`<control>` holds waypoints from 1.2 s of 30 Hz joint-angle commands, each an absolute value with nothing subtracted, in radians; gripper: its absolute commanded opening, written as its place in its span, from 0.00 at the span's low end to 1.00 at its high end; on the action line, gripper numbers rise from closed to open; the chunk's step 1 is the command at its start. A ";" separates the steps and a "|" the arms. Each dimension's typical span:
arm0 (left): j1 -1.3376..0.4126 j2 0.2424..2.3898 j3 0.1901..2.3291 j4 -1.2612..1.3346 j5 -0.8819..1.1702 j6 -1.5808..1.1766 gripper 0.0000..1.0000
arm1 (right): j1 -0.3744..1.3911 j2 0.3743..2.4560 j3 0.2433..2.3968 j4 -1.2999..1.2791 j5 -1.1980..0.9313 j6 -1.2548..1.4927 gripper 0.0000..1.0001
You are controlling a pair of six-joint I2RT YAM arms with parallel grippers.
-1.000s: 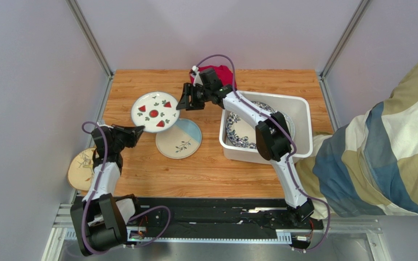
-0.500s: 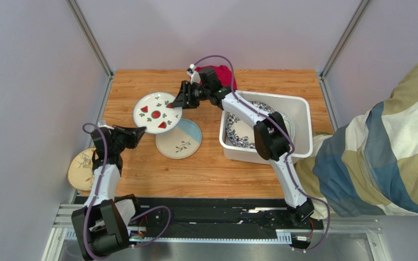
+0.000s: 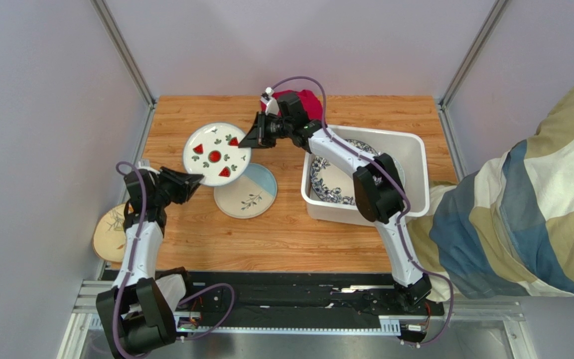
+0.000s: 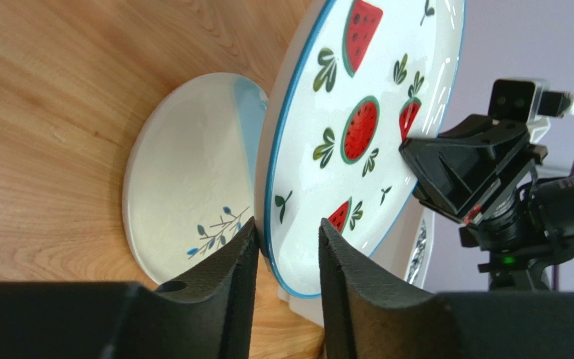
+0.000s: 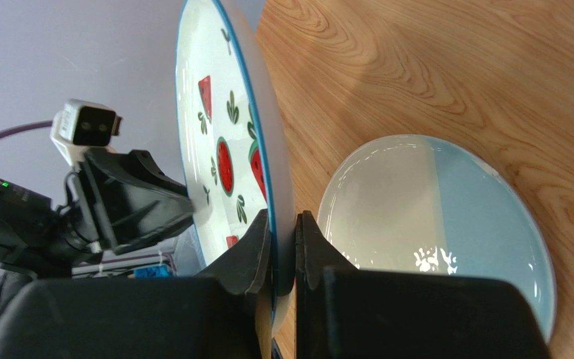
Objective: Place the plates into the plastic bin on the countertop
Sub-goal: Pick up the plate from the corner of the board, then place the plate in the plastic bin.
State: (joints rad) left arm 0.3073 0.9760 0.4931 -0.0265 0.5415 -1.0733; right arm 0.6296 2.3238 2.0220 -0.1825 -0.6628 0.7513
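wood-grain countertop carried the plastic bin at right. the watermelon-print plate hung tilted at far left, its right rim pinched by the right gripper. the left gripper straddled its near rim, fingers parted.

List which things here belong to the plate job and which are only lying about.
Job:
watermelon-print round plate
cream-and-blue round plate
tan sprigged plate
blue floral plate
white rectangular plastic bin

Lying about:
red cloth
blue-and-tan patterned fabric

Light-brown wood-grain countertop w/ a round cream-and-blue leaf-sprig plate flat on it, white rectangular plastic bin on the right, red cloth at the back.
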 commanded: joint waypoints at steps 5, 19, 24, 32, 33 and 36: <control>0.290 0.914 0.709 -0.123 0.624 -0.878 0.73 | 0.565 2.034 1.956 -0.129 -0.603 0.692 0.00; 0.273 0.965 0.932 -0.334 0.504 -0.574 0.82 | 0.270 1.532 1.694 -0.366 -0.577 0.502 0.00; 0.206 0.985 0.977 -0.400 0.368 -0.424 0.82 | 0.079 1.372 1.492 -0.440 -0.638 0.463 0.00; 0.189 1.052 0.942 -0.376 0.316 -0.402 0.82 | -0.091 1.190 1.319 -0.623 -0.623 0.370 0.00; 0.189 1.060 0.943 -0.379 0.322 -0.400 0.82 | -0.091 1.183 1.299 -0.627 -0.624 0.365 0.00; 0.189 1.074 0.953 -0.388 0.339 -0.397 0.82 | -0.091 1.164 1.232 -0.641 -0.603 0.354 0.00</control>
State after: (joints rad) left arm 0.1905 1.0660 0.9447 -0.3817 0.3405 -0.4366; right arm -0.1013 1.2266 1.2747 -0.6605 -0.5587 0.3714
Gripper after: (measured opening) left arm 0.821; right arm 0.093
